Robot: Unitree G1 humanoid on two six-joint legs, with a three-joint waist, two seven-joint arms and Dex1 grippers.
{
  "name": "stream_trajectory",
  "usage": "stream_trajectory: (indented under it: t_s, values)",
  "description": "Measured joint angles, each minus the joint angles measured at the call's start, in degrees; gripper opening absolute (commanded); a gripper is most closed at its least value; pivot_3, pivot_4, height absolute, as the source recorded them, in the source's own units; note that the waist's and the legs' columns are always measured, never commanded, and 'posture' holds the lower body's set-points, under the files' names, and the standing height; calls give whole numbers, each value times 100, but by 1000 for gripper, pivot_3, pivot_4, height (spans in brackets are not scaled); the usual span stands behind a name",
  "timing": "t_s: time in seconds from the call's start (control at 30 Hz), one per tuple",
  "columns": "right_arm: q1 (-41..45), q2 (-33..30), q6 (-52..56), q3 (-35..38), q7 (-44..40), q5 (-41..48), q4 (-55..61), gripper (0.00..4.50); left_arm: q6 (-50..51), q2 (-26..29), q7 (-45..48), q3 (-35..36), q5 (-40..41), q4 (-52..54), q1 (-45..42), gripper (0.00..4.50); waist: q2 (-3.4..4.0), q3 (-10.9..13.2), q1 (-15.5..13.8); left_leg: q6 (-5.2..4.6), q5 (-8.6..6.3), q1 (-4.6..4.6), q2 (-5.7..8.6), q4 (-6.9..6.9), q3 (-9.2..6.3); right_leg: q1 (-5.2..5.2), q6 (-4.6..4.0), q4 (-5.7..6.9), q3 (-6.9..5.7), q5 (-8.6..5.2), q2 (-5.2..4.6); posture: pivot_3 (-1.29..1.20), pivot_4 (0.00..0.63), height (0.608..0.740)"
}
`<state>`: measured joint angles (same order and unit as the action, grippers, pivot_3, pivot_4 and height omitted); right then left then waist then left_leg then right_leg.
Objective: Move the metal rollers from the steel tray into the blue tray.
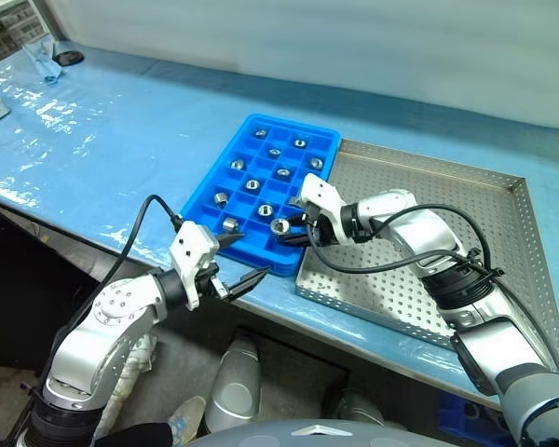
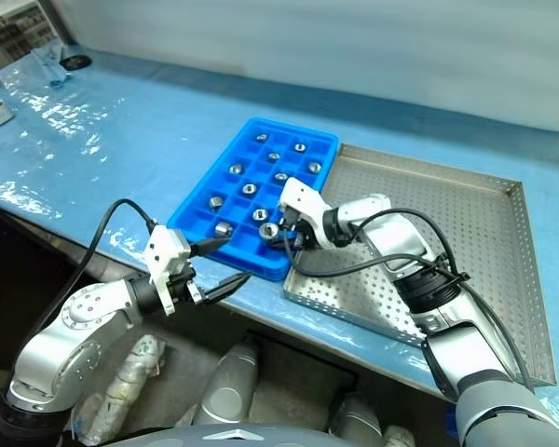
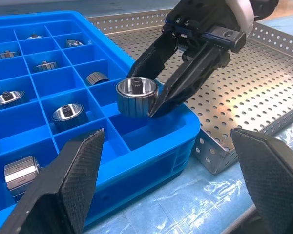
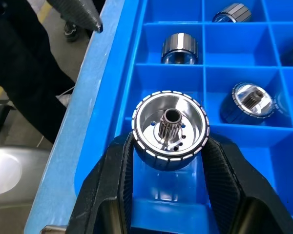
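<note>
One roller [image 4: 170, 127] in right gripper [image 1: 293, 226] above blue tray [image 1: 319, 138]

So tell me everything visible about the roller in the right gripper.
The held roller is a short shiny metal cylinder with a ribbed side, a recessed face and a toothed central hub with a dark bore. The right gripper pinches its sides, face up, just above a near-corner compartment of the blue tray.
</note>
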<state>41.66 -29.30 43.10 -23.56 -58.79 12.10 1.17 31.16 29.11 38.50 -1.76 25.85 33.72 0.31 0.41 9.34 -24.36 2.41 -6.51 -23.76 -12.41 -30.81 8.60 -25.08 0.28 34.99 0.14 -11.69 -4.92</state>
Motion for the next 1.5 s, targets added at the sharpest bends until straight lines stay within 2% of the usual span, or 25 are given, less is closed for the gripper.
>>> stream_trajectory:
  t_s: [0.23, 0.5, 0.63, 0.77, 0.9, 1.03, 1.33, 1.4, 1.5]
  values:
    - [-1, -6, 25, -143, -10, -158, 12, 1589, -91, 20, 51, 4, 15, -36, 22, 4388, 0, 0, -4, 0, 0, 5, 0, -3, 0, 4, -2, 6, 1, 1, -1, 560, 150, 740]
    - [6, -39, -218, -154, 175, -476, 6, 4344, -183, -12, 19, -18, 0, -274, -13, 4388, 1, -1, -2, 0, 0, 31, 4, -3, 0, 24, -1, 15, 7, 1, -3, 513, 150, 740]
    - [-73, 4, -173, 114, 415, -444, -31, 4344, -179, -118, -75, -97, -65, -589, -374, 4388, 0, -1, 2, 1, 0, 33, 4, -5, 1, 25, -2, 24, 9, 1, -3, 439, 150, 740]
    - [-379, 275, -162, 1134, 1081, -181, -3, 4344, -213, -436, -78, -323, -151, -1051, -1035, 4388, 0, -1, 36, 1, 1, 30, 5, -30, 3, 23, -2, 44, 13, 1, -5, 335, 150, 740]
    - [-948, 592, -156, 2118, 1915, 25, 289, 4344, -504, -786, -71, -536, -374, -1701, -1677, 4388, -1, -2, 209, 1, 1, 31, 7, -38, 5, 26, -2, 49, 13, 2, -8, 211, 150, 740]
    - [-1769, 804, -274, 2860, 2800, 30, 723, 4344, -834, -1163, 112, -724, -500, -2512, -2342, 4388, -1, -3, 570, 9, 7, 14, 12, -44, 9, 13, 1, 49, 12, 4, -12, 96, 150, 740]
    - [-3330, 962, -151, 3906, 3505, 443, 2370, 4430, -1796, -1920, 482, -823, -825, -4485, -3469, 4444, -1, -5, 1684, 23, 16, -4, 15, -38, 12, 1, 3, 24, 2, 5, -10, -97, 150, 740]
    - [-3520, 964, -157, 4015, 3572, 498, 2564, 4430, -2009, -1973, 597, -828, -857, -4767, -3510, 4444, -1, -4, 1866, 18, 14, -2, 16, -36, 14, 2, 4, 19, -1, 5, -10, -114, 150, 740]
    - [-3845, 976, -277, 4033, 3640, 540, 2769, 4430, -2517, -2027, 767, -861, -1058, -5368, -3629, 4444, -1, -5, 1969, 1, 4, 2, 15, -33, 15, 9, 5, 9, -2, 5, -11, -120, 150, 740]
